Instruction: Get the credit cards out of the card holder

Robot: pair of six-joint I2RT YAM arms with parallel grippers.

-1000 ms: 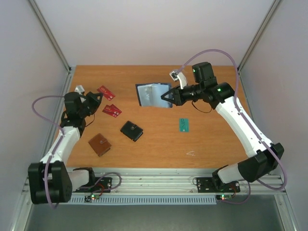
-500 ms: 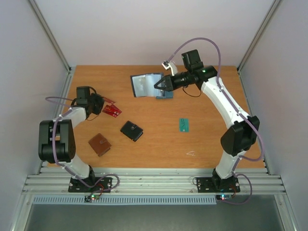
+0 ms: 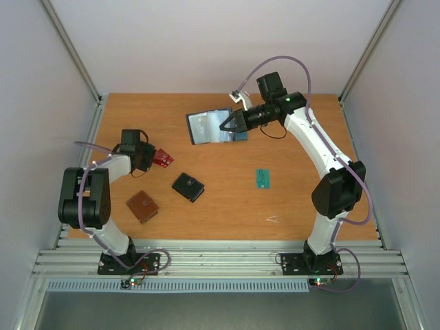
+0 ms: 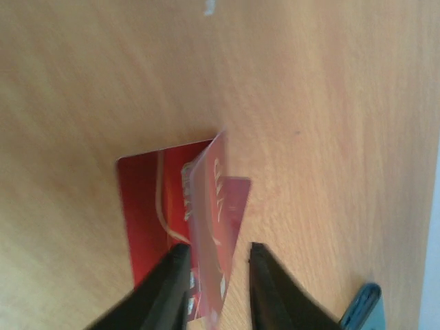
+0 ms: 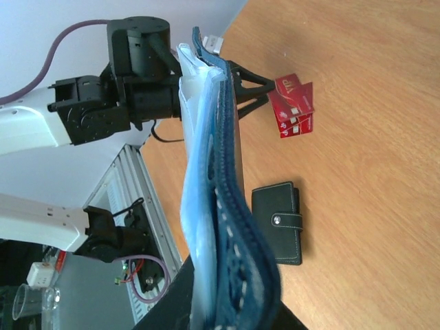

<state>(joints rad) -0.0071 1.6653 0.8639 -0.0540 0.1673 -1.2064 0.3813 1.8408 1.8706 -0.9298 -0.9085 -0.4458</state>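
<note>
Clamps the card holder in the right gripper, jaws pressed tight on its right part. Holds it spread open, pale inner pockets showing from above, well beyond the black wallet and slightly to its right. Holds it clear of the table.

Sets the left gripper low over the wood, left of the black wallet and a little beyond it. Shows a narrow gap between the fingers, with a tilted red card standing on edge in that gap. The fingers do not pinch that card but merely flank it. Shows a flat red card lying on the table under the tilted one.

Finds the teal-green card flat to the right of the black wallet, well apart from it and from both grippers. Finds a closed brown wallet left of the black wallet, nearer the arm bases.
</note>
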